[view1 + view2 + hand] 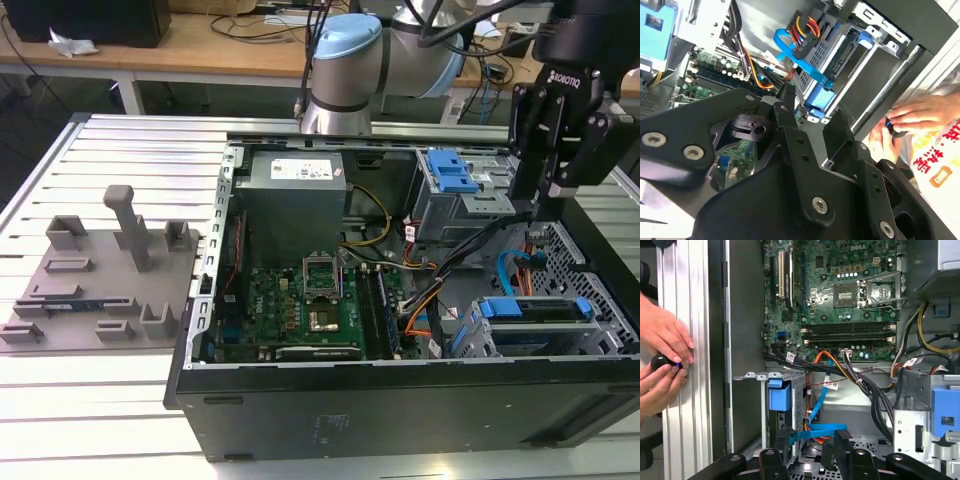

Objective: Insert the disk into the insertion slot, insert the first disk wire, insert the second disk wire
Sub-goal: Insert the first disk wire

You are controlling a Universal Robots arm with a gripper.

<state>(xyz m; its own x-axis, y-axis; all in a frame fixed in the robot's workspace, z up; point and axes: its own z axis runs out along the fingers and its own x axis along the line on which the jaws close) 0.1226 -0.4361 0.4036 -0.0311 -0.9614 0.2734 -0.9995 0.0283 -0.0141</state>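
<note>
The disk [532, 309] in its blue carrier lies inside the insertion slot [600, 335], the low grey cage at the case's front corner on the exterior view's right. In the first wrist view the carrier's blue end [779, 395] shows in the cage [763, 412]. A blue flat wire [826, 429] loops beside the cage, with an orange, yellow and red wire bundle [807, 24] close by. Whether either wire is plugged into the disk I cannot tell. My gripper [541, 203] hangs open above the cage with nothing between its fingers [782, 441], and the blue wire loop is just beyond them.
The open computer case [400, 400] holds a motherboard [305, 305], a grey power supply [290, 200] and a taller grey bay with a blue latch [450, 178]. A grey fixture plate [100, 275] lies at the exterior view's left. A person's hands [662, 365] hold a small black object outside the case wall.
</note>
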